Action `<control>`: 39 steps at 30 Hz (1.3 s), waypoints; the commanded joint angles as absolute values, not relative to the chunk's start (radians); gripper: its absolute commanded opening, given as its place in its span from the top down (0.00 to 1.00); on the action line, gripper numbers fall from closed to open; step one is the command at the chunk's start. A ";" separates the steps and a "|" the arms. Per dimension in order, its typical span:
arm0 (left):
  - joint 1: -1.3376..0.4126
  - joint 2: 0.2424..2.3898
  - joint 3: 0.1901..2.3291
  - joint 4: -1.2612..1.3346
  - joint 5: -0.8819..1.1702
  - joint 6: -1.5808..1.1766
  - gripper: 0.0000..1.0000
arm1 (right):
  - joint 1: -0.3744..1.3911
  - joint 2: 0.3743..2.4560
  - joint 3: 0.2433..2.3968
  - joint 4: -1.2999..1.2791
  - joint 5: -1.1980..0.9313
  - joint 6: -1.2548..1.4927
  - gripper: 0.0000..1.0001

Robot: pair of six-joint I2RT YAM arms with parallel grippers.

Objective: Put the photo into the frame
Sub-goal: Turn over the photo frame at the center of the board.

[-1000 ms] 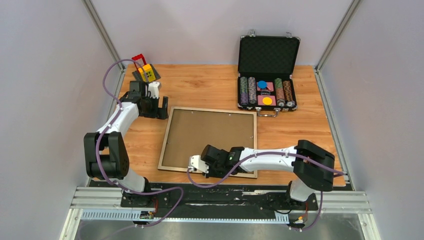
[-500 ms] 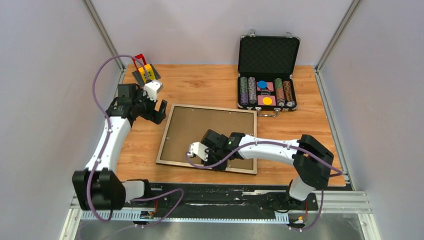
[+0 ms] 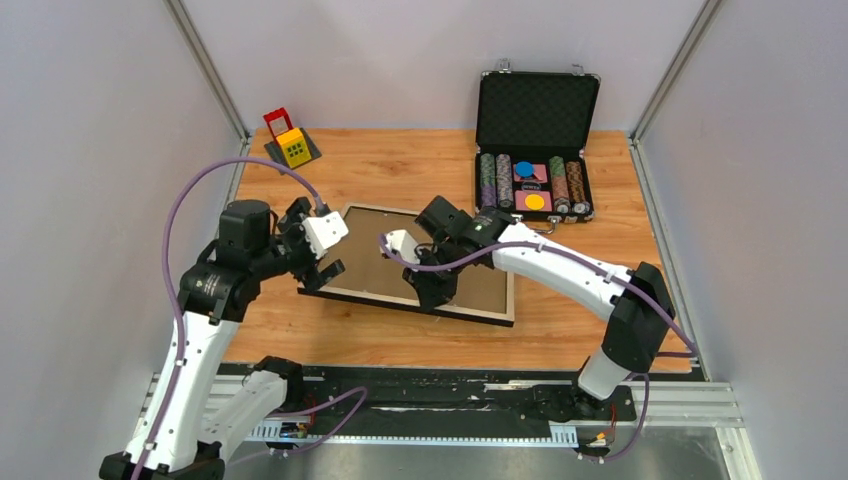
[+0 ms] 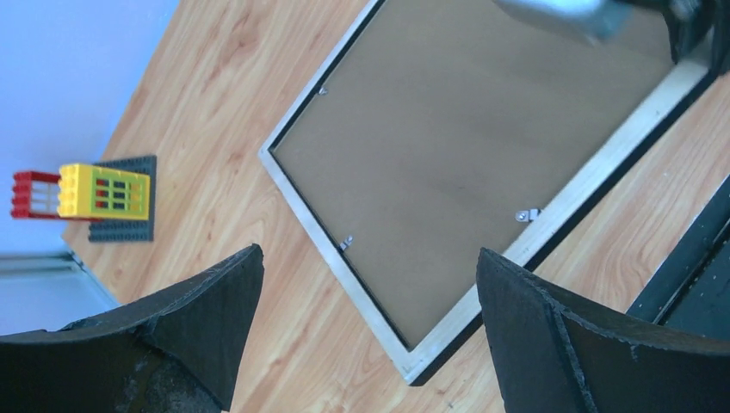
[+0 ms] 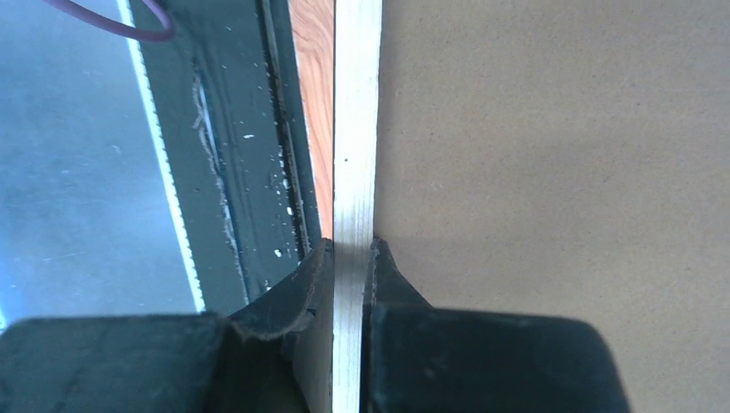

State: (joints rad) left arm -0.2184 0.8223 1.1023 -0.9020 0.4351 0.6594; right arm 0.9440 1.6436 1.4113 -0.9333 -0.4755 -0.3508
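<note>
The frame (image 3: 470,314) lies back side up, its pale wood rails around a brown backing board (image 3: 380,250). Its near edge is raised off the table, so it tilts up toward me. My right gripper (image 3: 432,295) is shut on the near rail; in the right wrist view the pale rail (image 5: 356,129) runs between the fingers of the right gripper (image 5: 351,249), with the backing board (image 5: 551,172) to the right. My left gripper (image 3: 325,270) hangs open above the frame's left corner (image 4: 413,361), touching nothing. The photo is out of view.
An open black chip case (image 3: 535,150) stands at the back right. A red and yellow brick model (image 3: 291,145) on a dark plate sits at the back left. Small metal clips (image 4: 527,214) hold the backing board. The table's black front rail (image 5: 250,172) lies just beside the held edge.
My right gripper closed on the near rail and lifted it, tilting the frame and carrying it away from me. My left arm swung from the back left to above the frame's left corner.
</note>
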 commanded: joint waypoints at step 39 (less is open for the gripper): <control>-0.607 1.086 1.123 -0.801 0.158 0.997 0.56 | 0.608 1.752 1.918 -1.257 -0.831 -0.368 0.97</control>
